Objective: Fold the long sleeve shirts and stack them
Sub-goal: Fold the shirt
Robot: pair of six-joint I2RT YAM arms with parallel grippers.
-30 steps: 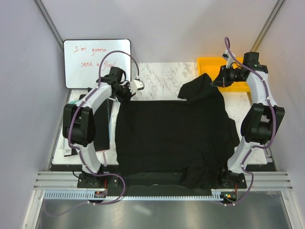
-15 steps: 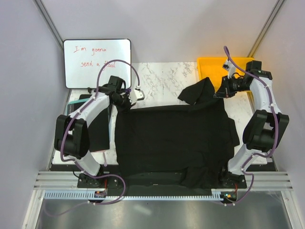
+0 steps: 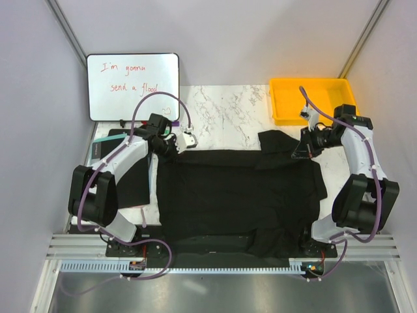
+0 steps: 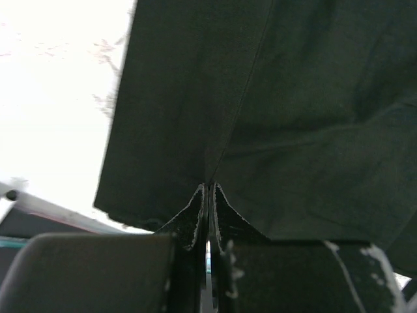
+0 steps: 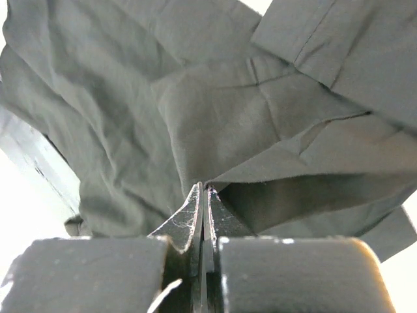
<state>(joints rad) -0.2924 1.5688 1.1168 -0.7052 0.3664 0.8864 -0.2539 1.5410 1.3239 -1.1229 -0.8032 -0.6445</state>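
Across the counter (image 3: 221,107) the black shirt (image 3: 234,195) lies spread; left tool (image 3: 167,150) at ten o'clock, right tool (image 3: 300,153) at two, clamp its far edge; marble beyond.

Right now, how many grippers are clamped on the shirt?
2. The left gripper is shut on the far-left corner of the black shirt. The right gripper is shut on its far-right edge, by the bunched fold. No other grippers are in view.
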